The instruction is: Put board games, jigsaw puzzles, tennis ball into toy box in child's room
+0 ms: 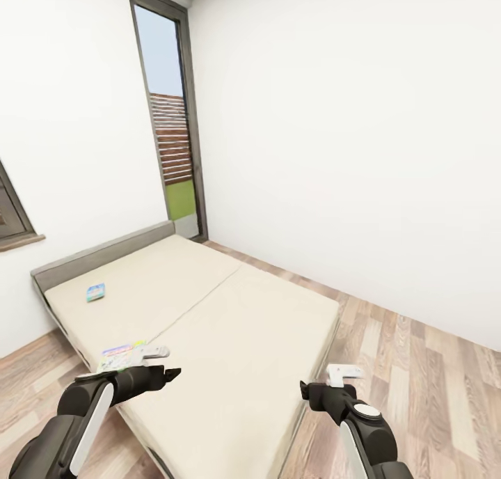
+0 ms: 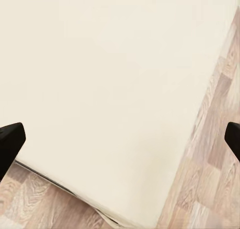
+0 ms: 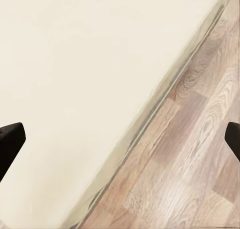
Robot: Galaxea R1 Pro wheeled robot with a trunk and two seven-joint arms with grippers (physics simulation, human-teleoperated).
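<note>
Two board games lie on the bed (image 1: pixel 229 326). A small blue one (image 1: pixel 96 292) rests near the grey headboard. A larger green printed one (image 1: pixel 120 356) sits at the near left edge of the mattress, partly behind my left arm. My left gripper (image 1: pixel 171 363) hovers just right of that green box, over the mattress, open and empty. In the left wrist view its dark fingertips (image 2: pixel 10 141) stand far apart over the mattress (image 2: pixel 110 79). My right gripper (image 1: pixel 332 380) hangs open and empty at the bed's near right corner, with fingertips (image 3: pixel 10 141) wide apart above the mattress edge.
The bed fills the corner under a tall dark-framed window (image 1: pixel 170 117). White walls stand behind and to the left. Wood-plank floor (image 1: pixel 424 381) runs along the bed's right side and near left corner.
</note>
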